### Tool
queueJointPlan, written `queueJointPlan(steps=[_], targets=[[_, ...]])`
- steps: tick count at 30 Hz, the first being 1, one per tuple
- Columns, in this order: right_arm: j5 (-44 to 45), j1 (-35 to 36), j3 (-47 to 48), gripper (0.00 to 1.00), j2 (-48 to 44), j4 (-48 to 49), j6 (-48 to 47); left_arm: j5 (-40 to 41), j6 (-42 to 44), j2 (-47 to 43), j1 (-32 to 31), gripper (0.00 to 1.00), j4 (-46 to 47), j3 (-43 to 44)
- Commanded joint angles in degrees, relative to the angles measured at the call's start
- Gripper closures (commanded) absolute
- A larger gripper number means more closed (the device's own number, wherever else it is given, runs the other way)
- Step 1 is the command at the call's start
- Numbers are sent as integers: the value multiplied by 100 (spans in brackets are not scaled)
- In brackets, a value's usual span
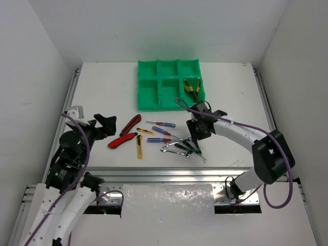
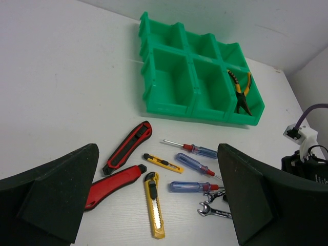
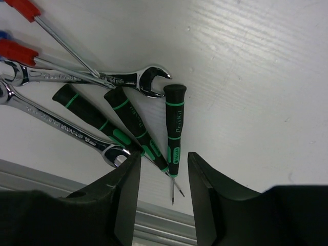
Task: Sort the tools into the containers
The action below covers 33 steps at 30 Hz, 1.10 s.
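We see the right fingers (image 3: 125, 200) released and gripping nothing. In the right wrist view the thin metal tips of the dark screwdrivers (image 3: 174, 123) lie in the gap between them, and as far as we can tell they touch neither finger. Three of these green-banded drivers fan out from that gap, their handles pointing between 10 and 12 o'clock. Two silver wrenches (image 3: 138, 79) lie with them: one crosses the handle ends, and the other runs along the 9 o'clock side of the fan, its open end just beside the left-hand finger. Thin shafts with red grips cross the wrenches from 10 o'clock.

The left fingers (image 2: 61, 195) are spread fully wide with nothing between them, and they hang above the surface (image 1: 102, 87). In the left wrist view, two red-black utility knives (image 2: 128, 147) lie just beyond them at 11 o'clock. Two yellow box cutters (image 2: 154, 205) lie near 12 o'clock, and three blue and red screwdrivers (image 2: 192, 164) lie toward 1 o'clock.

In the top view, with 12 o'clock at the far edge, all these tools lie loose in one cluster. The left fingers are at its 9 o'clock and the right fingers are over its 3 o'clock end. The green tray (image 1: 148, 105) sits at 12 o'clock from the cluster, only a small gap from it. The yellow-handled pliers (image 1: 191, 85) lie in its near right compartment, and the other five compartments hold nothing we can see.
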State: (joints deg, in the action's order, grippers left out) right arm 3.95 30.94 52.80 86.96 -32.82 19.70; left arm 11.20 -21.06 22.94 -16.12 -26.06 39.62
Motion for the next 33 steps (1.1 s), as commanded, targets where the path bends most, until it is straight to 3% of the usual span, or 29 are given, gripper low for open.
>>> queueJointPlan(steps=[1,13,19,21,25,33], targets=[[-253,0,-103,58,102,258,86,14,40,53,-40,0,181,20],[89,-96,-94,66,1051,566,7,-13,49,123,-40,0,181,20],[177,-202,-164,77,1218,636,-10,-57,49,149,-40,0,198,20],[168,-202,-129,84,1192,610,-19,-65,58,149,-40,0,198,20],[326,-202,-59,89,824,496,-2,-65,58,132,-40,0,198,11],[739,-202,739,93,137,30,-151,-74,58,132,-40,0,207,20]])
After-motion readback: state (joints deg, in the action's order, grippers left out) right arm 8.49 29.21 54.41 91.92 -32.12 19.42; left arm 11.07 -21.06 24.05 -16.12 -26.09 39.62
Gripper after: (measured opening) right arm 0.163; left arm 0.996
